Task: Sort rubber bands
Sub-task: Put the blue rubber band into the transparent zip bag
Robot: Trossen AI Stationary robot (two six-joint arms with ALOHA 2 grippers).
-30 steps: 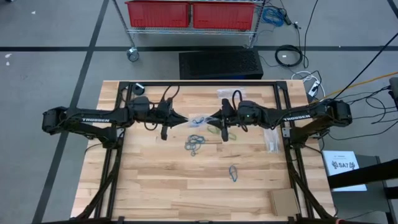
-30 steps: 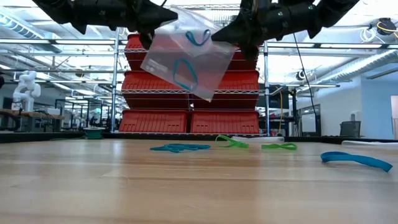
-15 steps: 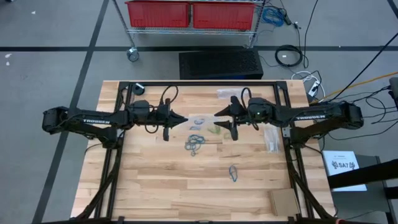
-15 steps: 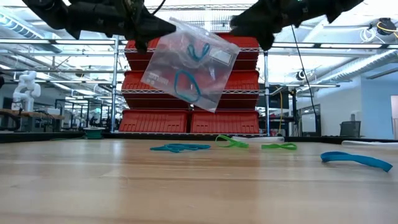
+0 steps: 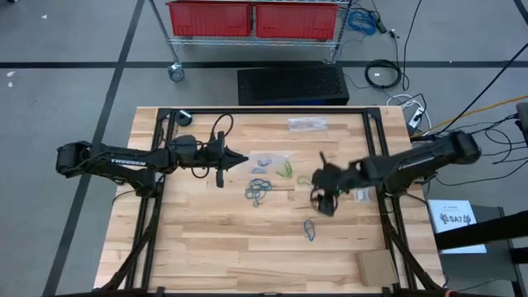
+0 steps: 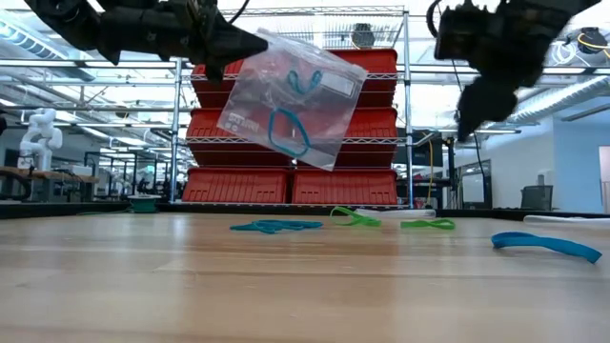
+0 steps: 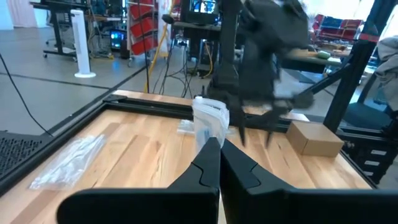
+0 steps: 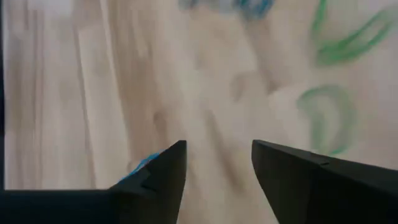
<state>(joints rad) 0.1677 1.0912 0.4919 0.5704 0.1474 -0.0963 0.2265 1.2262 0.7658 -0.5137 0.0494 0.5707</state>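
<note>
- Left gripper point(image 6: 250, 43): we log it pinched tight on a clear bag point(image 6: 291, 100), held above mid-table with blue bands inside.
- Right gripper point(image 8: 217, 165): we log its jaws parted, holding nothing, right of centre.
- Rubber bands point(image 5: 258, 191): we count loose green and blue loops at table centre.

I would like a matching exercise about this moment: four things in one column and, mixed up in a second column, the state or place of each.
Things:
1. left hand
2. right hand
3. clear bag
4. green bands

States:
A. lying on the table
B. open, holding nothing
C. hanging in the air with blue bands inside
D. shut on the bag's corner

Pairs: 1-D, 2-B, 3-C, 4-A
</note>
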